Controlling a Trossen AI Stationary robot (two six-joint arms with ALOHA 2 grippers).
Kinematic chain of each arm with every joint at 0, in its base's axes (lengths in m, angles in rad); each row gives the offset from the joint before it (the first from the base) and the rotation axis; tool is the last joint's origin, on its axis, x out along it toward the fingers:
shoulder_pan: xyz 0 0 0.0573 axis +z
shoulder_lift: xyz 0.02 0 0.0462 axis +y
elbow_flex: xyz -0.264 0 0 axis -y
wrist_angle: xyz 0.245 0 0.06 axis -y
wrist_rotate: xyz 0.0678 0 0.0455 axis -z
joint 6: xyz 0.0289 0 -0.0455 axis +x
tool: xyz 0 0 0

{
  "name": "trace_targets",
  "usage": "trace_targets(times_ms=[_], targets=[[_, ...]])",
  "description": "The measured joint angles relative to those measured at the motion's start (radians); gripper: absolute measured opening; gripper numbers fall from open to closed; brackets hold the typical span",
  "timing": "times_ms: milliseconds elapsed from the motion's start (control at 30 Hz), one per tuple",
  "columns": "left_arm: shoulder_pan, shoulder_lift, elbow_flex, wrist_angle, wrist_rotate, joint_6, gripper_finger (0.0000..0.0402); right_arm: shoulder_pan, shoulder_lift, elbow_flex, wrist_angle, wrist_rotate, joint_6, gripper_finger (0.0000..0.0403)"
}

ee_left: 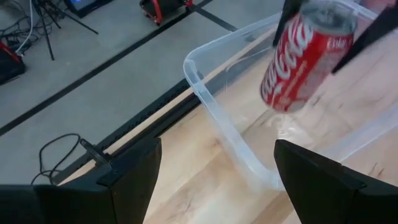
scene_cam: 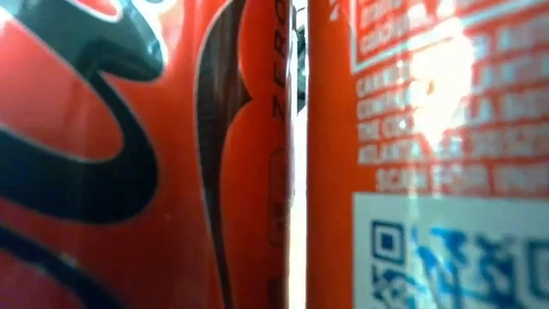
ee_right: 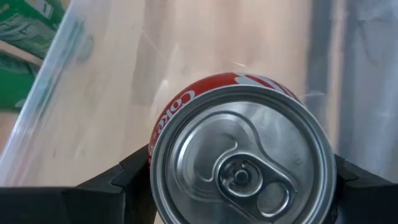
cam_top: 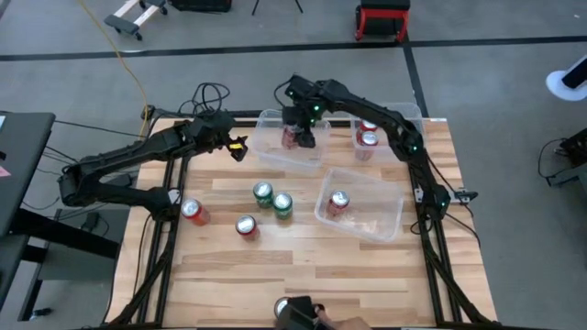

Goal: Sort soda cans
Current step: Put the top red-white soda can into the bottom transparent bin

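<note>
My right gripper (cam_top: 301,136) is shut on a red soda can (ee_left: 298,62) over the clear bin (cam_top: 275,151) at the far middle of the table. My left gripper (cam_top: 240,147) hovers open just left of that bin, holding nothing; its fingers (ee_left: 134,180) frame the bin's corner. Two green cans (cam_top: 272,198) and two red cans (cam_top: 246,225) (cam_top: 193,211) stand on the wood. One red can (cam_top: 338,202) lies in the near right bin (cam_top: 385,220), and more red cans (cam_top: 368,137) are in the far right bin. My right gripper pinches the red can between its two fingers (ee_right: 127,177), one on each side of the wall just under the silver top (ee_right: 163,127). The fingers come from above, slanting down. The can hangs tilted with its lower end (ee_left: 280,102) inside the bin; whether it touches the floor I cannot tell.
Red cans (scene_cam: 171,154) stand right in front of the low camera and block that view. One of them (cam_top: 293,310) shows at the table's near edge, with a person's hand (cam_top: 341,323) beside it. Cables lie beyond the far left corner.
</note>
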Motion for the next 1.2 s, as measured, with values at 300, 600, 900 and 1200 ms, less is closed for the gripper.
trace_targets(times_ms=[300, 600, 900, 1200], targets=[[0.000, 0.000, 0.000, 0.005, -0.001, -0.010, 0.0306, 0.011, 0.060, 0.000, -0.068, -0.008, -0.076, 0.0293], [-0.001, 0.000, 0.000, 0.018, -0.001, -0.008, 0.0306, 0.004, 0.071, 0.000, -0.085, -0.026, -0.131, 0.0317], [-0.001, 0.000, 0.000, 0.015, -0.001, -0.007, 0.0306, 0.004, 0.071, 0.000, -0.071, -0.032, -0.133, 0.0353], [-0.001, 0.000, 0.000, 0.014, -0.001, 0.001, 0.0306, 0.000, 0.068, 0.000, -0.073, -0.031, -0.129, 0.0350]])
